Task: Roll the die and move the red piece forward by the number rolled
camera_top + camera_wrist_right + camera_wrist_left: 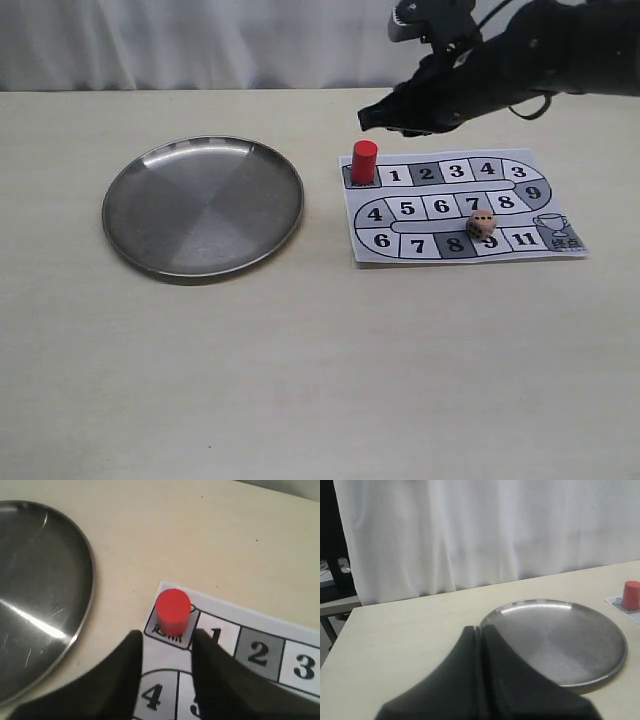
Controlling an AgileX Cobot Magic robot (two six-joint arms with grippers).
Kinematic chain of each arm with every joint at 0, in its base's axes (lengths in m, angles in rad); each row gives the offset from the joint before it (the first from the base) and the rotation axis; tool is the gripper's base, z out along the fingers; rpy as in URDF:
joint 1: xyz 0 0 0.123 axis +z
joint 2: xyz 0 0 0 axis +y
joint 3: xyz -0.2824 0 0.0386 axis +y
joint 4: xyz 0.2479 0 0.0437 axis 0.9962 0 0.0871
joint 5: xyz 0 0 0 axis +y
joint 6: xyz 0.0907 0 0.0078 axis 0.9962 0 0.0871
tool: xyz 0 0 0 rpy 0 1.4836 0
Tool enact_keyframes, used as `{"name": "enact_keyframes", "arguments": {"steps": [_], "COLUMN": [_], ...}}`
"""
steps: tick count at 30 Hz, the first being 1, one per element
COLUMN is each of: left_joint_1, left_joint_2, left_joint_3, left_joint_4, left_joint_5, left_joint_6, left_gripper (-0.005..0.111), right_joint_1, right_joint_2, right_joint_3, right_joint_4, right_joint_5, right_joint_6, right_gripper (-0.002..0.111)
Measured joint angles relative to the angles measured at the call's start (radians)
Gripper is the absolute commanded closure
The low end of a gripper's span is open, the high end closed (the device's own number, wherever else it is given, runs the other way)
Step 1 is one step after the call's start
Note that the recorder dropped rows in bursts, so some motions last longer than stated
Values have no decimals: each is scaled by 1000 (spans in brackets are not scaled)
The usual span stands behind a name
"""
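Now the small upright red cylinder piece point(364, 162) stands on the grey start square, at the upper left corner of the printed paper game board point(457, 172), right of centre in the exterior view. The small pale wooden die with dark pips point(481, 224) lies on the board itself, to the lower right of the piece, near squares 8 and 9. Its top pips are too small to count.

The right gripper point(166, 642) is well above the piece. Its two dark fingers point(131, 655) are spread apart and hold nothing, and the piece sits a little ahead of the gap. The left gripper point(480, 632) is pressed closed and empty, with the round steel plate point(203, 205) beyond it.

I see three risks from here:

- **Tipping the piece:** the piece is not yet between the fingers. If the gripper descends as it is, one finger may land on the top of the piece or push its side, and the piece may tip over.
- **Dragging the board:** the board is only a thin sheet (nothing seems to fix it to the table). A finger that touches it may drag it and disturb the die, so the rolled number may be lost.
- **Hitting the die:** a low carry along the track may strike the die.
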Motion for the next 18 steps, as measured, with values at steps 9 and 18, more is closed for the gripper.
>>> {"name": "enact_keyframes", "arguments": {"steps": [9, 18], "left_joint_1": [0, 0], "left_joint_2": [0, 0], "left_joint_3": [0, 0], "left_joint_4": [0, 0], "left_joint_5": [0, 0], "left_joint_6": [0, 0], "left_gripper": [107, 107], "right_joint_1": [0, 0], "right_joint_2": [313, 493], "right_joint_3": [-294, -385], "right_joint_4": [-4, -4], "right_joint_5": [51, 41], "right_joint_6": [22, 22], "right_gripper": [35, 89]}}
